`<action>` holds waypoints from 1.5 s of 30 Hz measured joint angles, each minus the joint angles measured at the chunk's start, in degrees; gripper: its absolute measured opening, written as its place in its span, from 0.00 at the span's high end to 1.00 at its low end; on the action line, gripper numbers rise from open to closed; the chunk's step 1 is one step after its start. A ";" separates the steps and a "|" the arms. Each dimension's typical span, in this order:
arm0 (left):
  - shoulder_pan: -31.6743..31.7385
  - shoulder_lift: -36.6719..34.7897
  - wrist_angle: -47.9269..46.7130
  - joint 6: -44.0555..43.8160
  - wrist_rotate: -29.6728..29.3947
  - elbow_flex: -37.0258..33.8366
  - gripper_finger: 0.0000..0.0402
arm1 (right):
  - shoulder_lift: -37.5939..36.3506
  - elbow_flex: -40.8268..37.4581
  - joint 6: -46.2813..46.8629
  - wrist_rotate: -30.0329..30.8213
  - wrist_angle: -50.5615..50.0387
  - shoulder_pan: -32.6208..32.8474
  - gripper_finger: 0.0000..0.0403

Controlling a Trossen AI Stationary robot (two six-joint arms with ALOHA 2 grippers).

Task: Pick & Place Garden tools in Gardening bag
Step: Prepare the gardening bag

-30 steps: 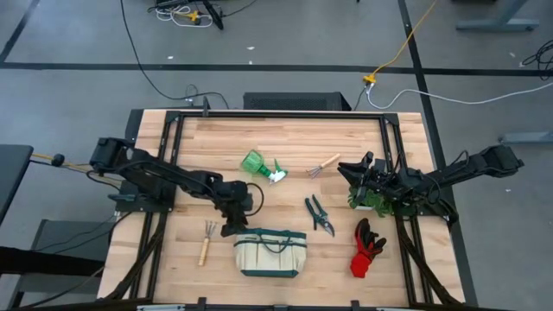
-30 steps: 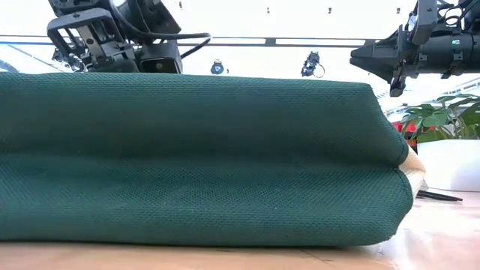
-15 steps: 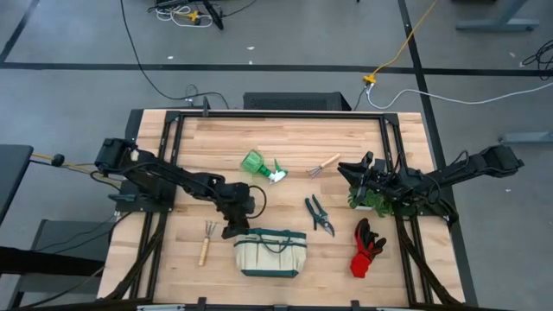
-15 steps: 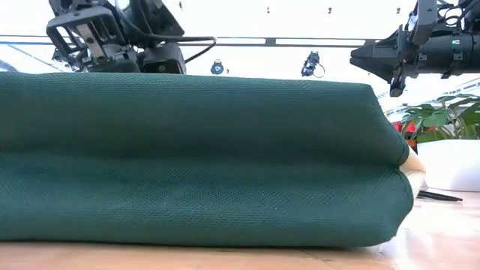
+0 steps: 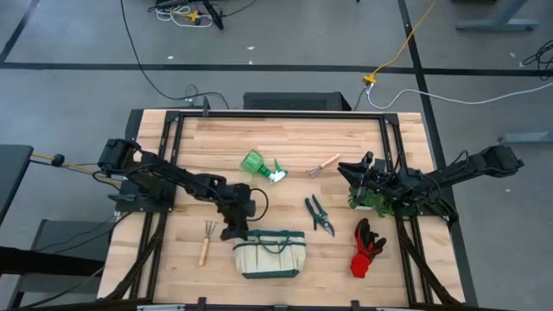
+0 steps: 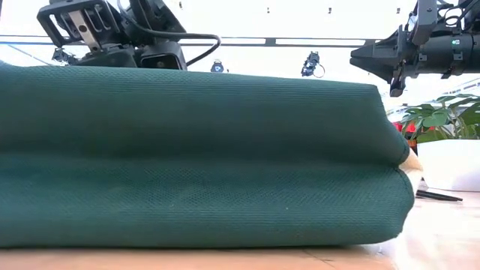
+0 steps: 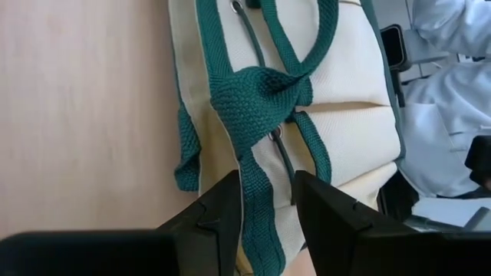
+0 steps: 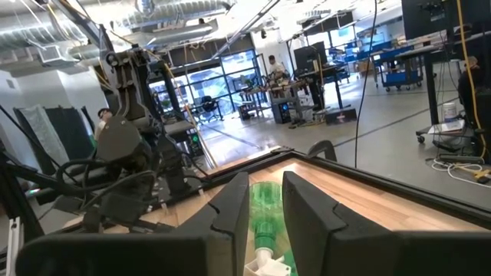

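The beige gardening bag (image 5: 270, 253) with green trim lies near the table's front edge and fills the low view (image 6: 195, 150). My left gripper (image 5: 232, 230) is at its left end, part open around the rim. On the table lie a green spray bottle (image 5: 259, 164), two small rakes (image 5: 324, 165) (image 5: 206, 242), dark shears (image 5: 319, 214) and red-black gloves (image 5: 366, 246). My right gripper (image 5: 344, 166) hangs open and raised at the right, holding nothing. My left gripper has the green-trimmed rim (image 7: 257, 195) at the bag's left end between its two fingers (image 7: 226, 203). The fingers come slanting down from the table's left and far side, and the trim runs along between them. The bag's underside rests on the table.
A leafy plant in a white pot (image 5: 373, 197) stands under my right arm at the right edge. A black frame rail (image 5: 276, 117) runs round the table. Bare wood lies between the bag, the shears and the spray bottle.
My left gripper has turned a little and moved slightly sideways at the bag's left end. The bag has shifted a little toward the table's left and turned slightly. In the low view its top has risen on the left.
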 joint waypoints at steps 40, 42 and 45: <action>0.03 -19.59 -17.13 7.95 -21.55 0.86 0.99 | 0.00 0.01 0.48 0.00 0.07 0.00 0.80; -0.06 -20.34 -23.57 9.24 -24.99 3.61 0.99 | 0.01 0.01 0.48 0.00 0.07 0.00 0.80; -0.16 -20.14 -33.72 11.78 -31.61 10.14 0.99 | 0.04 0.01 0.48 0.00 0.07 0.00 0.80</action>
